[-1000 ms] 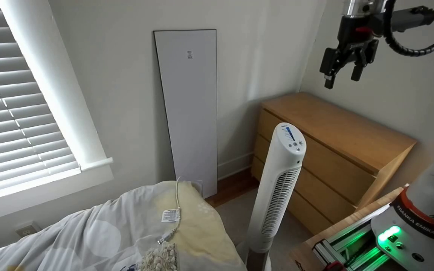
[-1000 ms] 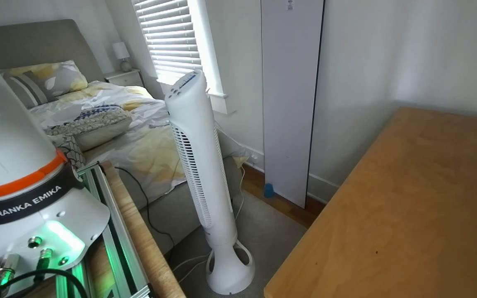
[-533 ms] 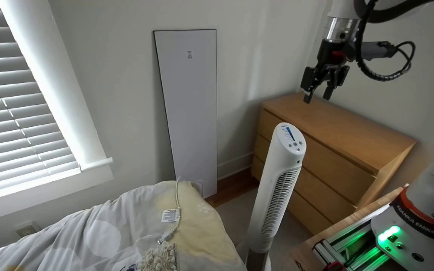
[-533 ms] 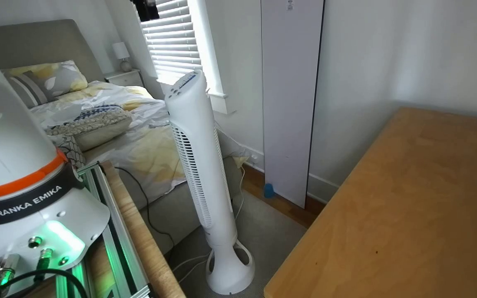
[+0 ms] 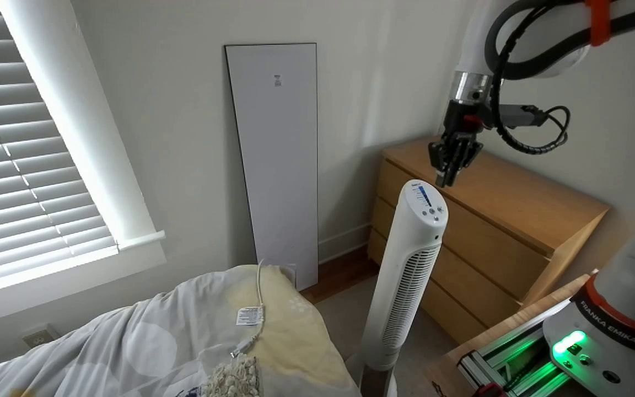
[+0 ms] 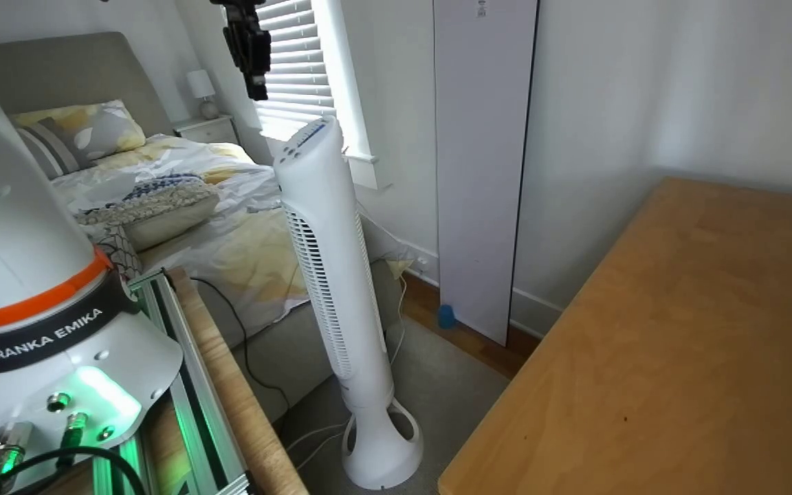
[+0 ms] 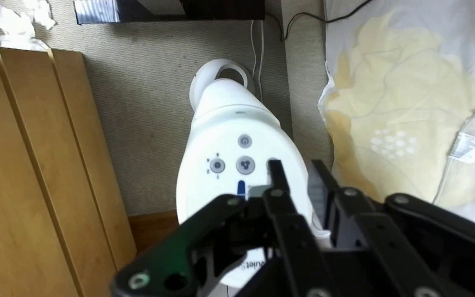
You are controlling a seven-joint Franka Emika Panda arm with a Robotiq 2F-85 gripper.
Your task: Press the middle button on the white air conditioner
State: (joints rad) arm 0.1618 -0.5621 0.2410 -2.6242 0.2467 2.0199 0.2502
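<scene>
The white air conditioner (image 5: 400, 264) is a slim tower, standing upright in both exterior views. Its slanted oval top (image 7: 204, 185) faces the camera in the wrist view, with the round grey middle button (image 7: 245, 165) in plain sight among smaller ones. One finger (image 7: 281, 177) covers most of the button to its right. My gripper (image 7: 298, 161) is partly open, its fingers near each other with nothing between them. In an exterior view the gripper (image 5: 444, 182) hangs beside the top's upper edge; elsewhere the gripper (image 6: 257, 97) appears above the tower, apart from it.
A wooden dresser (image 5: 505, 182) stands close by the tower, and a bed (image 5: 202, 320) lies on its opposite side. The tall flat panel (image 5: 279, 154) leans on the wall. White crumpled scraps (image 7: 17, 29) lie on the carpet (image 7: 138, 103).
My arm has come down and across toward the tower's top, the gripper entering an exterior view where it was out of sight. The fingers have drawn much closer together. The air conditioner has not moved.
</scene>
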